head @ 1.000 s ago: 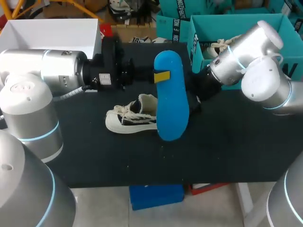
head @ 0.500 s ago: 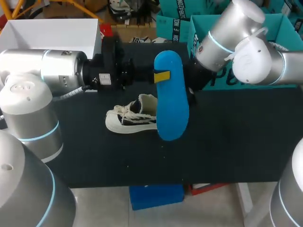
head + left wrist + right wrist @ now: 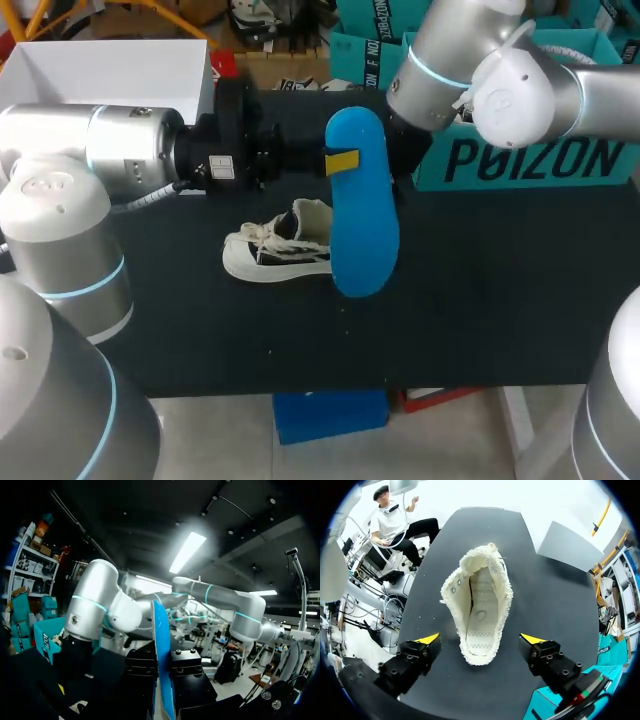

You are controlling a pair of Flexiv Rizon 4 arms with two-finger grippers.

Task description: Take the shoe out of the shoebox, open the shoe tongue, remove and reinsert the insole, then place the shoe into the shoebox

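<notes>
The left fingers (image 3: pixel 342 160) are clamping the blue insole (image 3: pixel 360 200) clear above the shoe (image 3: pixel 275 250), which is sitting mid-desk (image 3: pixel 480 300). The right fingers (image 3: pixel 532 640), spread wide and empty, are facing the shoe's opening, probably to steady it for reinsertion.

You are working over a flat, matte black rectangular worktop (image 3: pixel 500 300) that fills the middle of the head view, its front edge running straight across nearest you. Light falls evenly on it, and in the right wrist view its surface reads as paler charcoal grey.
</notes>
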